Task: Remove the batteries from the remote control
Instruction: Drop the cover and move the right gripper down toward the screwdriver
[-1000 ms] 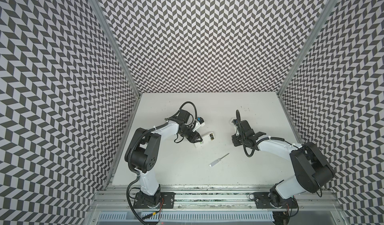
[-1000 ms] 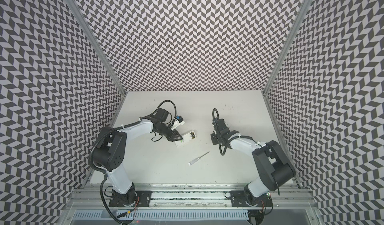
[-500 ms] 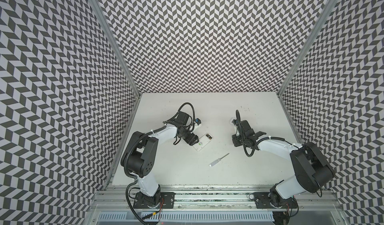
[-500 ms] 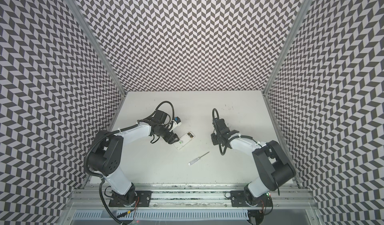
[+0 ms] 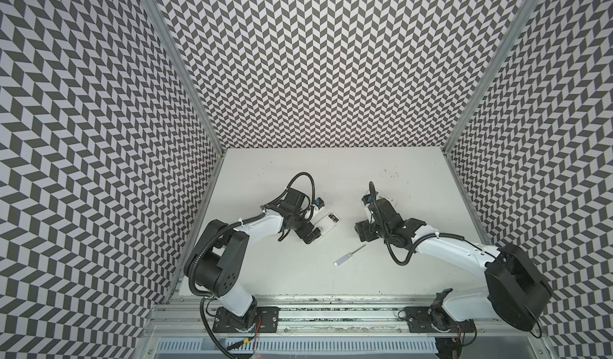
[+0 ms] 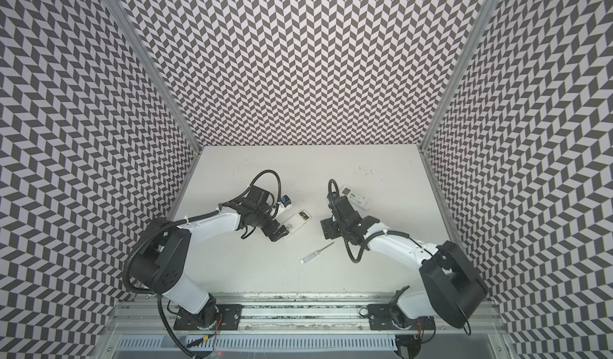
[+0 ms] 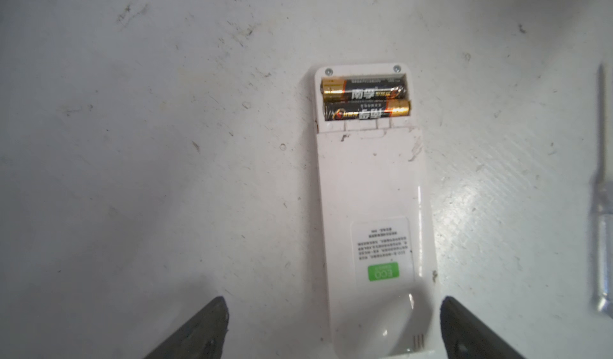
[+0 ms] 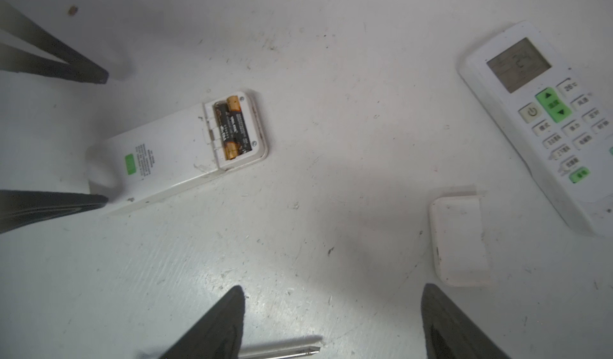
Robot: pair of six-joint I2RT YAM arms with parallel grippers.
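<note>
While slim black gold-ended batteries sit exposed in white rounded plastic remote control, left of centre, expect light, slick, rigid cells; pinch mid-body. Left gripper, right gripper both spread, empty.

table | holds: remote control, second remote, cover, screwdriver

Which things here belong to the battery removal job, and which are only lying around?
For the job: remote control, face down, compartment open; the batteries inside it; screwdriver.
Lying about: loose cover; second remote, face up.
</note>
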